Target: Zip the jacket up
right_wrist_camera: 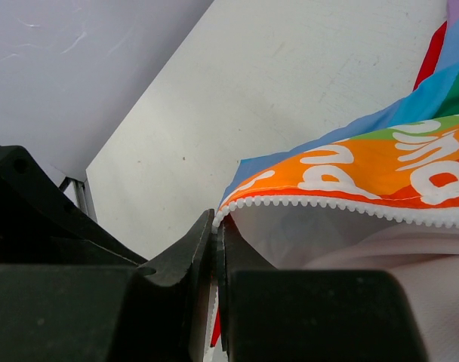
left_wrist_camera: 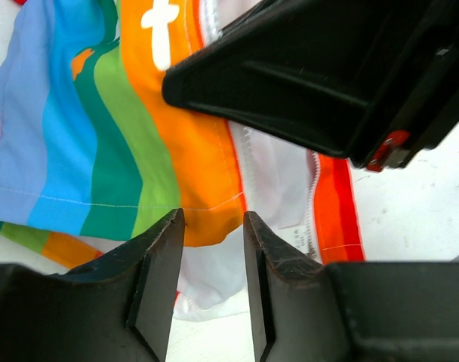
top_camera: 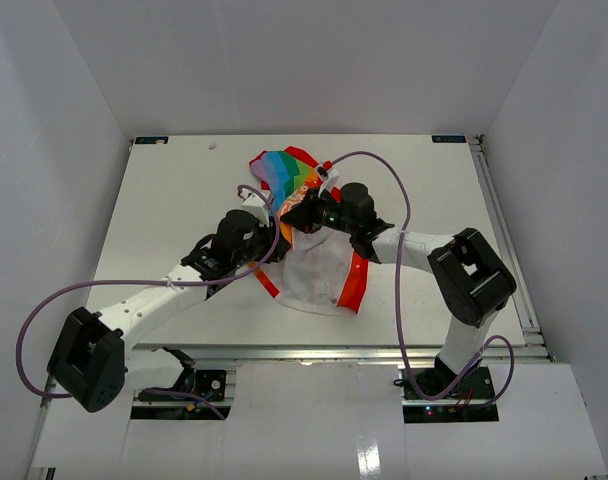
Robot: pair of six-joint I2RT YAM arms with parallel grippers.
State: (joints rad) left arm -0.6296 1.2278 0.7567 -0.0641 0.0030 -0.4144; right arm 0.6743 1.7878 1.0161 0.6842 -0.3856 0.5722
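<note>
**Right fingers pinch the zipper edge; left fingers stand apart at the hem**

The left arm reaches in from the left side of the white surface (top_camera: 164,200) toward its middle. The left fingers (left_wrist_camera: 169,241) are apart, with a clear gap between the tips. The lower edge of the orange stripe (left_wrist_camera: 207,173) lies just beyond that gap, and white fabric shows below it. Whether the tips touch the cloth cannot be told.

The jacket (top_camera: 314,270) lies crumpled at the middle of the surface, between the two arms. Its rainbow panel (top_camera: 284,170) is bunched toward the far side, its white body spreads toward the near side, and red trim (top_camera: 354,285) runs along its right edge.

The right arm comes in from the right. The right fingers (right_wrist_camera: 207,249) are pressed together on the end of the jacket's edge, where the white zipper teeth (right_wrist_camera: 350,207) begin below the lettered orange band.
</note>
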